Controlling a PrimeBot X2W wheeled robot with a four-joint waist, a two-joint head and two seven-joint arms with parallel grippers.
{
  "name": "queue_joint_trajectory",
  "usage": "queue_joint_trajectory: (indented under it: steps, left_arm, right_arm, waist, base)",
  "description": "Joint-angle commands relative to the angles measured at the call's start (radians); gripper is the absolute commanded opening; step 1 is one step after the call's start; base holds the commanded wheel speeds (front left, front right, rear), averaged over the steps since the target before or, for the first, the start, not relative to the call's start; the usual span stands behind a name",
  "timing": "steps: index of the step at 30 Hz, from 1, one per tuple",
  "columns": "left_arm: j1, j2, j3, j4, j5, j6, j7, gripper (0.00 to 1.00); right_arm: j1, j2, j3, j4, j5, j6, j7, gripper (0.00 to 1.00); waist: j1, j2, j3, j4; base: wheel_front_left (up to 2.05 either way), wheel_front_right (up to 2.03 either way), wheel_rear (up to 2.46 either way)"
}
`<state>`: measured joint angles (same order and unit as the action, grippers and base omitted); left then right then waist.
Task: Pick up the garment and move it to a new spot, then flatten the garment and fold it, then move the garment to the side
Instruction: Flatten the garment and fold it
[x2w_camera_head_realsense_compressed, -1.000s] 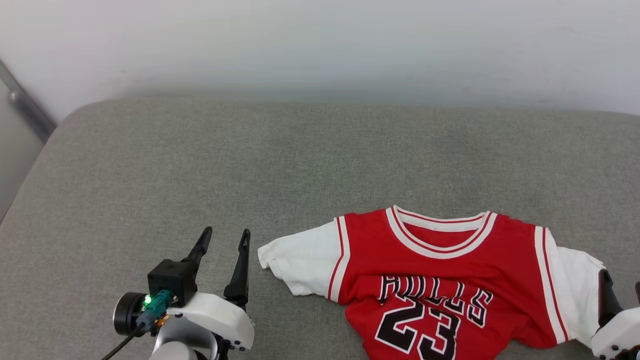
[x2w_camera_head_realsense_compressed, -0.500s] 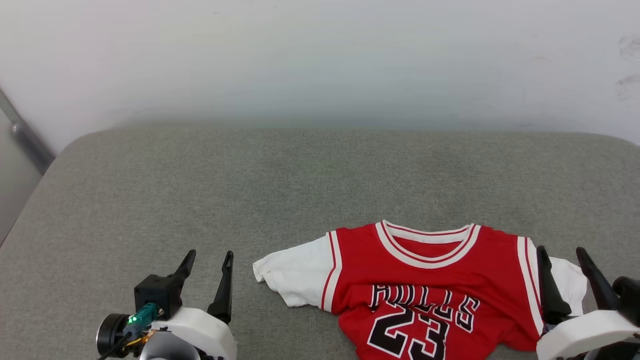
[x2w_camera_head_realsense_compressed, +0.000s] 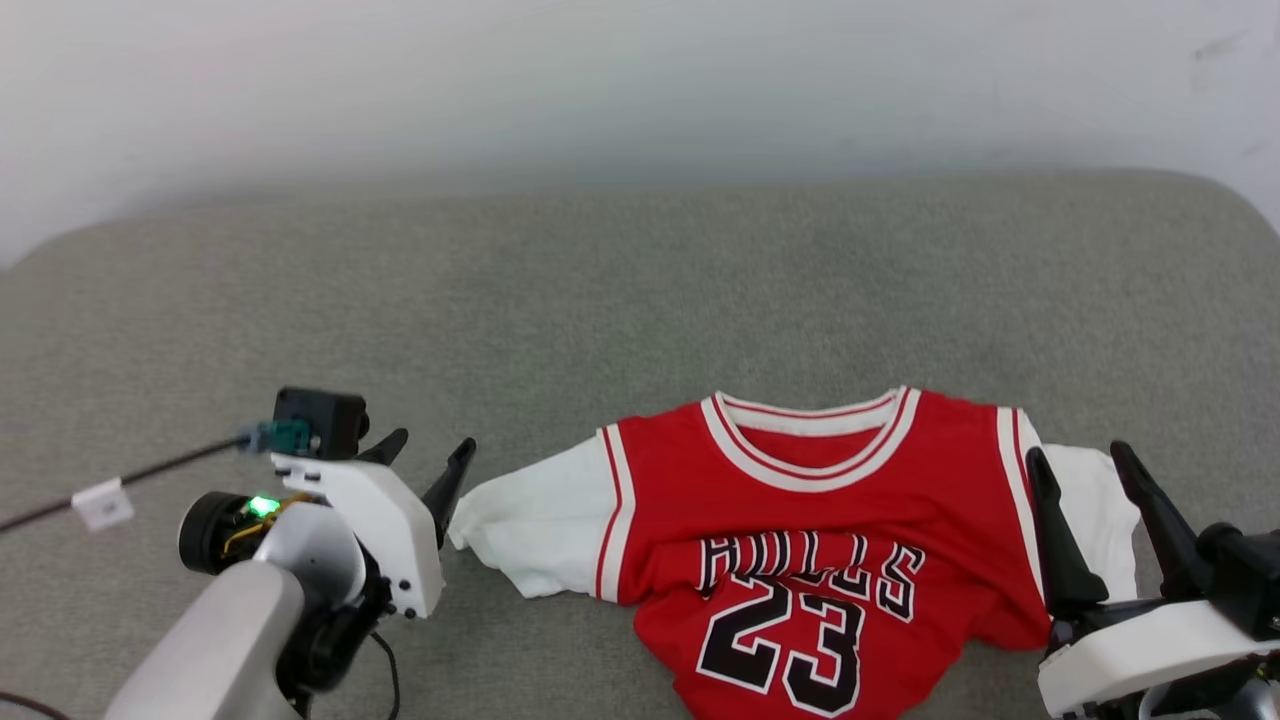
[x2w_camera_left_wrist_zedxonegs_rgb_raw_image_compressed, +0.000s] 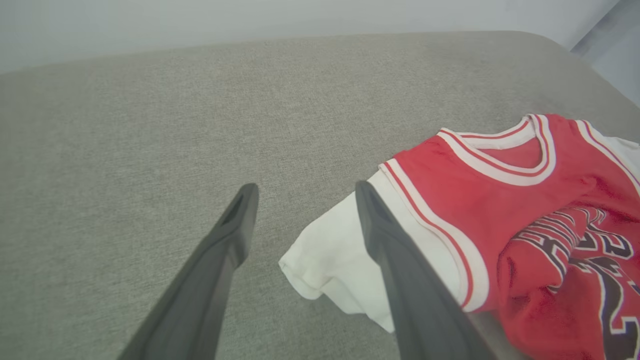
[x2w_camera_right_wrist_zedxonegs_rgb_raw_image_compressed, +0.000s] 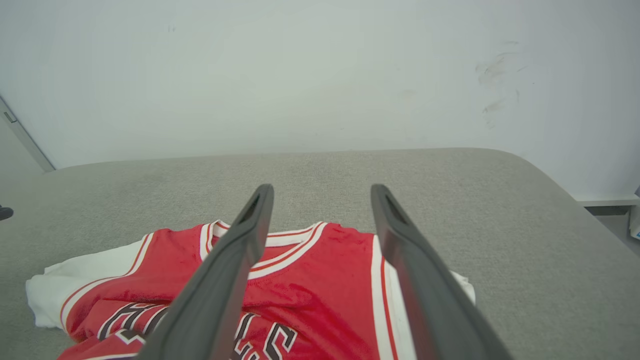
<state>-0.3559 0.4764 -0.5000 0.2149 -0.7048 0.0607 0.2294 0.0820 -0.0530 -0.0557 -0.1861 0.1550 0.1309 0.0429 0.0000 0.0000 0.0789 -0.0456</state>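
Note:
The garment (x2w_camera_head_realsense_compressed: 800, 500) is a red jersey with white sleeves and black "23" lettering. It lies face up on the grey cushion (x2w_camera_head_realsense_compressed: 640, 280), collar away from me, its chest creased across the lettering. My left gripper (x2w_camera_head_realsense_compressed: 432, 445) stands open just left of the white left sleeve (x2w_camera_head_realsense_compressed: 530, 530). In the left wrist view this gripper (x2w_camera_left_wrist_zedxonegs_rgb_raw_image_compressed: 305, 187) has its right finger over the sleeve (x2w_camera_left_wrist_zedxonegs_rgb_raw_image_compressed: 340, 250). My right gripper (x2w_camera_head_realsense_compressed: 1078, 455) is open above the jersey's right shoulder and sleeve. From the right wrist, that gripper (x2w_camera_right_wrist_zedxonegs_rgb_raw_image_compressed: 322, 189) points over the garment (x2w_camera_right_wrist_zedxonegs_rgb_raw_image_compressed: 310, 280) toward the collar.
A pale wall (x2w_camera_head_realsense_compressed: 640, 80) rises behind the cushion. The cushion's rounded right corner (x2w_camera_head_realsense_compressed: 1230, 200) shows at the far right, with floor past it (x2w_camera_right_wrist_zedxonegs_rgb_raw_image_compressed: 615, 210). A black cable with a white tag (x2w_camera_head_realsense_compressed: 100, 505) trails left from my left wrist.
The head camera has shifted. My right gripper has risen over the jersey's right sleeve. My left gripper has turned and closed in on the left sleeve. Both stay open.

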Motion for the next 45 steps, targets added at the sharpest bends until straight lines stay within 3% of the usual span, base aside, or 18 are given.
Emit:
queue_joint_trajectory:
  steps: [1,8,14,15,17,21,26,33,38,45]
  left_arm:
    - [-0.016,0.002,-0.003,0.007,-0.01,-0.005,0.022,1.0]
    - [-0.094,0.039,-0.039,0.109,-0.104,-0.053,0.314,1.0]
    - [-0.069,0.035,-0.081,0.167,-0.16,-0.054,0.469,1.0]
    - [-0.057,0.025,-0.087,0.174,-0.173,-0.055,0.488,0.49]
    - [-0.047,0.015,-0.103,0.178,-0.171,-0.052,0.505,0.0]
    - [-0.039,0.005,-0.087,0.167,-0.158,-0.036,0.439,0.0]
    - [-0.04,0.002,-0.047,0.137,-0.109,-0.002,0.277,0.0]
    - [-0.015,-0.005,-0.007,0.038,-0.05,0.046,0.086,0.0]
    - [-0.019,-0.005,-0.014,-0.062,-0.016,0.064,0.047,0.0]
    - [-0.057,0.001,-0.026,-0.159,0.01,0.075,0.054,0.0]
  right_arm:
    - [-0.018,0.002,0.001,-0.005,-0.002,-0.001,0.0,1.0]
    - [-0.062,0.004,0.008,0.026,0.011,-0.001,-0.018,1.0]
    - [-0.08,0.003,0.005,0.056,0.027,-0.001,-0.034,1.0]
    - [-0.084,0.003,0.006,0.06,0.027,-0.001,-0.033,1.0]
    - [-0.089,0.004,0.004,0.063,0.023,0.0,-0.029,1.0]
    - [-0.094,0.004,-0.007,0.068,0.025,0.0,-0.015,1.0]
    - [-0.091,0.003,-0.019,0.09,0.048,-0.001,0.033,1.0]
    - [-0.149,-0.039,-0.103,0.236,0.131,0.0,0.239,1.0]
    - [-0.259,-0.108,-0.186,0.404,0.173,0.0,0.432,1.0]
    - [-0.42,-0.179,-0.217,0.564,0.159,0.0,0.655,1.0]
  waist:
    - [0.0,0.0,0.047,-0.032]
    - [0.0,0.0,0.126,-0.082]
    - [0.0,0.0,0.152,-0.1]
    - [0.0,0.0,0.154,-0.102]
    - [0.0,0.0,0.154,-0.104]
    - [0.0,0.0,0.141,-0.095]
    - [0.0,0.0,0.104,-0.073]
    - [0.0,0.0,0.071,-0.04]
    - [0.0,0.0,0.083,-0.012]
    - [0.0,0.0,0.153,0.03]
  base:
    - [0.0,0.0,0.0]
    - [0.0,0.0,0.0]
    - [0.0,0.0,0.0]
    - [0.0,0.0,0.0]
    - [0.0,0.0,0.0]
    - [0.0,0.0,0.0]
    - [0.0,0.0,0.0]
    - [0.0,0.0,0.0]
    - [0.0,0.0,0.0]
    - [0.0,0.0,0.0]
